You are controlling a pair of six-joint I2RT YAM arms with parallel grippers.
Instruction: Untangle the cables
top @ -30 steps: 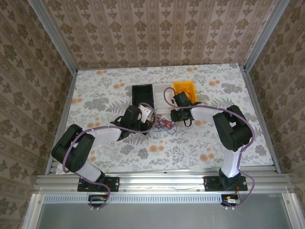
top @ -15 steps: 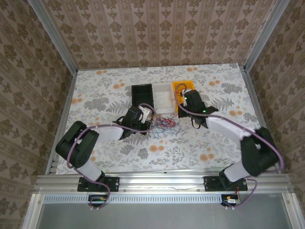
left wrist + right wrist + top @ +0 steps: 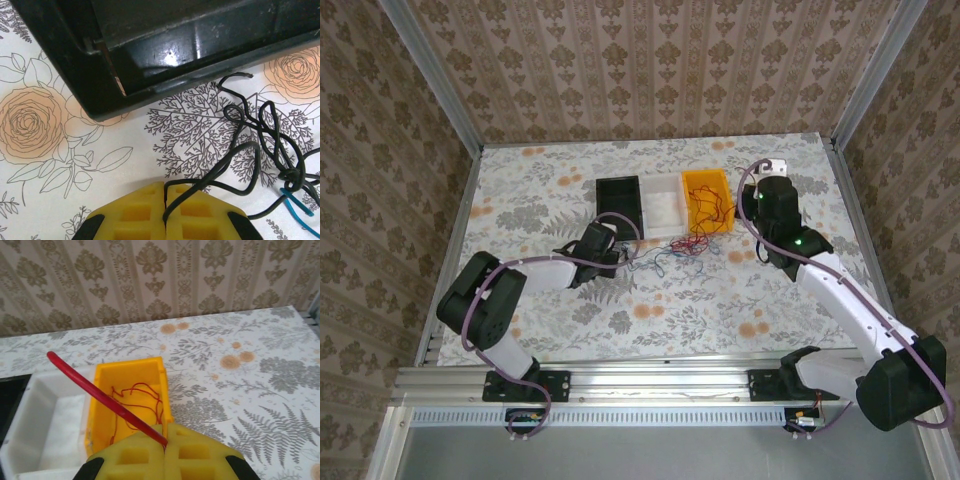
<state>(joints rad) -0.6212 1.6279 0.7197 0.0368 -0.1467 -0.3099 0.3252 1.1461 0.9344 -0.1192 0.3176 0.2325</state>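
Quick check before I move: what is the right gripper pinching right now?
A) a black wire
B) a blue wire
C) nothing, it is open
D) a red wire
D: in the right wrist view, a red wire runs out from between the closed fingers of the right gripper, above the yellow bin, which holds more red wire.

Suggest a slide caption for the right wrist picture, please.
Right hand pinches a red cable stretched across the yellow bin, beside the white bin.
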